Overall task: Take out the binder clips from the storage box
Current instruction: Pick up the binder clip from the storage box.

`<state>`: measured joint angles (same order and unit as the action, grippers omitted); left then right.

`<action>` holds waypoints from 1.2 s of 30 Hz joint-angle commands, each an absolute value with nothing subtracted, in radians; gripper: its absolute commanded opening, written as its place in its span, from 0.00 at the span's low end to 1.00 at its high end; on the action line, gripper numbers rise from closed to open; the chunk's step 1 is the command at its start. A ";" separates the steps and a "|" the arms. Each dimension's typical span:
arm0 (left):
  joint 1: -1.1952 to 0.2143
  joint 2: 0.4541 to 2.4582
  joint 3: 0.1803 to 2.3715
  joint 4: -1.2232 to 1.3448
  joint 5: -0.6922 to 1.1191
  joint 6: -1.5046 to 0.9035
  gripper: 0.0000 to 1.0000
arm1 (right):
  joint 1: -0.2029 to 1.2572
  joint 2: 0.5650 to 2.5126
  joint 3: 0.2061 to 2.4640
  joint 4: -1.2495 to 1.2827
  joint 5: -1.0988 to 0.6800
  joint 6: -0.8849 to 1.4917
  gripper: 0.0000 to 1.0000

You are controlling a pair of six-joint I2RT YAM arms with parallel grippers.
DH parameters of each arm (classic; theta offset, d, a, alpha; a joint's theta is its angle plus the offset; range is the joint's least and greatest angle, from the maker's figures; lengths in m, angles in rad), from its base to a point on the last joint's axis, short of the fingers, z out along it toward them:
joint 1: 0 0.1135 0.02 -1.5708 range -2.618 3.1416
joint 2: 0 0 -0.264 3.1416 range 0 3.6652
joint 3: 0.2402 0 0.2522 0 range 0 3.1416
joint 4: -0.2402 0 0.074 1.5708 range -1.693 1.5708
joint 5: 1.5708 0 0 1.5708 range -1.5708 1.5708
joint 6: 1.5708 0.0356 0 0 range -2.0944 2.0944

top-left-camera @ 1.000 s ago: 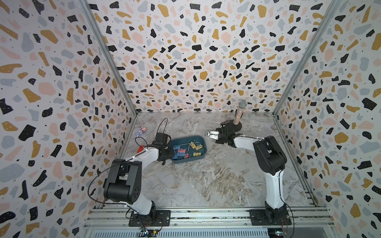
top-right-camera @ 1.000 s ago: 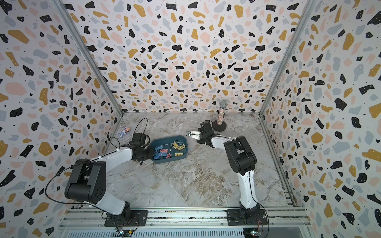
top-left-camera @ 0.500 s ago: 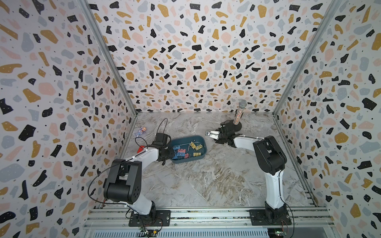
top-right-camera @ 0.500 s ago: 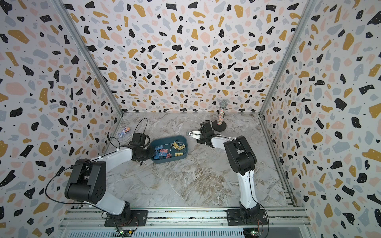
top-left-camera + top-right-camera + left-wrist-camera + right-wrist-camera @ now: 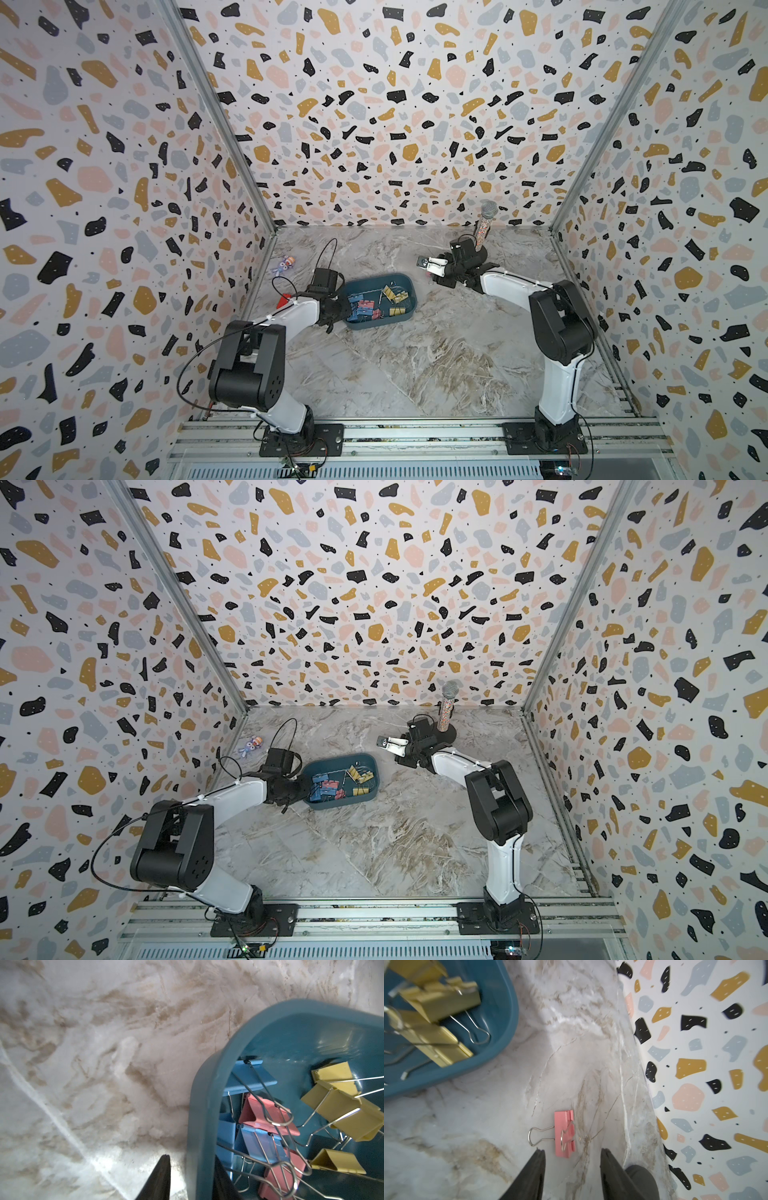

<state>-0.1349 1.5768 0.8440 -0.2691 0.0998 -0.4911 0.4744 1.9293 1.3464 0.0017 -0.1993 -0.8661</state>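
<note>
I see the storage box (image 5: 386, 323) on the table (image 5: 415, 365) holding blue, pink and yellow wire-handled binder clips (image 5: 365, 307). The left gripper (image 5: 190, 1156) straddles its rim, jaws narrowly apart. One pink clip (image 5: 564, 1134) lies outside on the table, just before the right gripper (image 5: 573, 1150), jaws parted and empty.

The dark teal shallow plastic storage box (image 5: 384, 323) sits left of centre on the marbled table (image 5: 415, 365); pastel folded-metal binder clips (image 5: 365, 307) lie in it; one pink metal binder clip (image 5: 564, 1133) lies outside, between box and wall (image 5: 695, 1064); a glittered microphone (image 5: 484, 232) stands rear right.
</note>
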 commanded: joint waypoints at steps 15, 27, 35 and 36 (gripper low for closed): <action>-0.129 1.551 0.850 -0.264 0.115 -0.499 0.38 | 0.590 1.825 1.462 -0.381 -0.591 -0.818 0.42; -0.129 1.551 0.845 -0.253 0.130 -0.501 0.37 | 0.672 1.964 1.572 -0.496 -0.579 -0.821 0.33; -0.129 1.548 0.842 -0.247 0.138 -0.502 0.37 | 0.684 2.019 1.627 -0.516 -0.566 -0.802 0.32; -0.130 1.548 0.841 -0.247 0.139 -0.502 0.37 | 0.686 2.025 1.634 -0.522 -0.563 -0.802 0.32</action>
<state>-0.1341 1.5719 0.8440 -0.2661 0.1295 -0.4942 0.6785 2.0361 1.5818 -0.4759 -0.5640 -0.8104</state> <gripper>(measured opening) 0.369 0.318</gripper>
